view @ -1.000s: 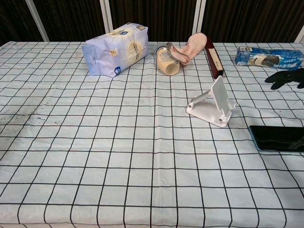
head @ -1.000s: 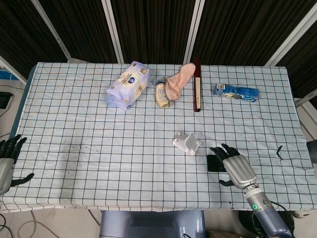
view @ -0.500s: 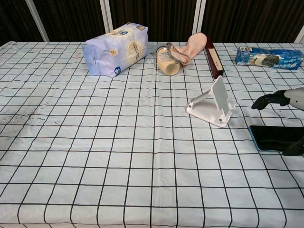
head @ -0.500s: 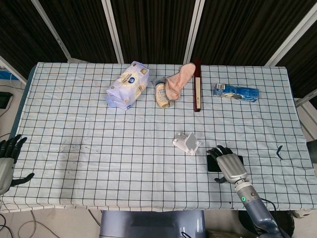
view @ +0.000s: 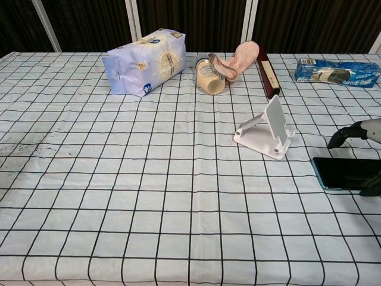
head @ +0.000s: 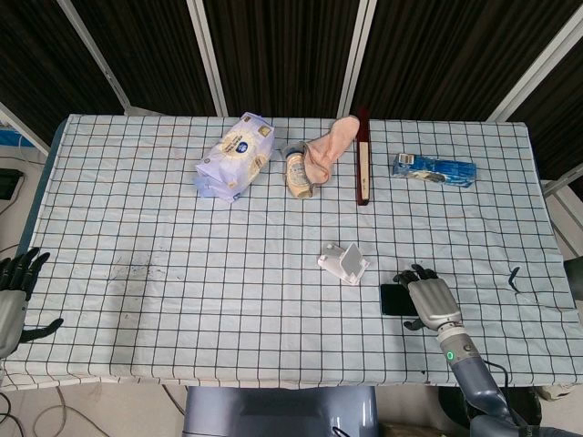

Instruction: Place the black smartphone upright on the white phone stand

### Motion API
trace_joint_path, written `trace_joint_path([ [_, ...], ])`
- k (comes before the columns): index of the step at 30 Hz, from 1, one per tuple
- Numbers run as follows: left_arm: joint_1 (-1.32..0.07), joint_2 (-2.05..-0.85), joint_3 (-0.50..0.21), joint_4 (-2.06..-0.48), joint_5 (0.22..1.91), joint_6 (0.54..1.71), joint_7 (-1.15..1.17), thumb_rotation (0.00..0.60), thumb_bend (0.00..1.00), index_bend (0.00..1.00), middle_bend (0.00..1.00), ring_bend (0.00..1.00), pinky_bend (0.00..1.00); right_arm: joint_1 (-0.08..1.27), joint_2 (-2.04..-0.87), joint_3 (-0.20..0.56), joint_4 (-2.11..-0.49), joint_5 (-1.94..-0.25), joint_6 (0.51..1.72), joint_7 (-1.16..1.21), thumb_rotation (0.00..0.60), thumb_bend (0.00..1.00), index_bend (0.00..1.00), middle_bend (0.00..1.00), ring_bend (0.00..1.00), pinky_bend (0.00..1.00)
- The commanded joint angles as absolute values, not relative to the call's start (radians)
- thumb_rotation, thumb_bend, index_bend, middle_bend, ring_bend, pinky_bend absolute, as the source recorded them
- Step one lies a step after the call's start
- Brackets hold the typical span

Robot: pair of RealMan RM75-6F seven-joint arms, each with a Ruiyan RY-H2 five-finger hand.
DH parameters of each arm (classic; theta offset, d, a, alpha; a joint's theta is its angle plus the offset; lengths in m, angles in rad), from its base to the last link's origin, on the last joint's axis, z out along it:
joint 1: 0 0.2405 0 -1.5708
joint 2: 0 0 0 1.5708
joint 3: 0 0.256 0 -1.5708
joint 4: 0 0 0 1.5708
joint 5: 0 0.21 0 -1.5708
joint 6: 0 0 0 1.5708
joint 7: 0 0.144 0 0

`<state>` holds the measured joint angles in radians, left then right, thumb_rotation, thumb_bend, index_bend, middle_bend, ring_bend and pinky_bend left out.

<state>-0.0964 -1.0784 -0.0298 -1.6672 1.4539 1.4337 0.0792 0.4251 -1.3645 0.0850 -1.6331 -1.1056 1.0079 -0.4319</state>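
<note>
Head view. The right hand (head: pixel 428 303) has come down toward the table over the last second and now sits directly over the right part of the black smartphone (head: pixel 394 299), which lies flat on the checked tablecloth (head: pixel 182 264) just to the right of the white phone stand (head: pixel 345 262). A second ago the fingers reached out ahead of the phone; now the palm covers it and the fingers bend downward past its far edge, the thumb at the near edge. This reads as the start of a grasp: the phone is not lifted and the stand is empty, so the task is at its first step. The left hand (head: pixel 13 287) rests at the table's left edge, fingers apart, holding nothing.

Chest view. Only the fingertips (view: pixel 340 137) of the right hand enter at the right margin, lower and further right than half a second ago. They arch over the far edge of the smartphone (view: pixel 342 173), with part of the hand near its near edge. Contact with the phone cannot be confirmed; the fingers are partly open, not clamped. The stand (view: pixel 269 129) is upright and untouched.
</note>
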Motion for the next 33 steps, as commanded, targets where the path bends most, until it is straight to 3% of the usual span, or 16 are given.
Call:
trace_joint_path([
  [1,-0.096,-1.079,-0.03,-1.667,1.454,1.434,0.079,0.6,0.0,0.0,0.0,0.0,0.0,0.428,-1.366,0.084,-1.622,-1.089,1.002,-0.427,0.6,0.15,0.3,0.25,0.12,0.17],
  [21,-0.096,-1.077,-0.029,-1.67,1.453,1.433,0.082,0.6,0.0,0.0,0.0,0.0,0.0,0.44,-1.383,0.074,-1.575,-1.02,1.004,-0.444,0.6,0.16,0.3,0.26,0.12,0.17],
  [33,-0.096,-1.077,-0.03,-1.672,1.449,1.431,0.082,0.6,0.0,0.0,0.0,0.0,0.0,0.449,-1.396,0.074,-1.56,-0.995,1.003,-0.444,0.6,0.23,0.31,0.29,0.12,0.17],
])
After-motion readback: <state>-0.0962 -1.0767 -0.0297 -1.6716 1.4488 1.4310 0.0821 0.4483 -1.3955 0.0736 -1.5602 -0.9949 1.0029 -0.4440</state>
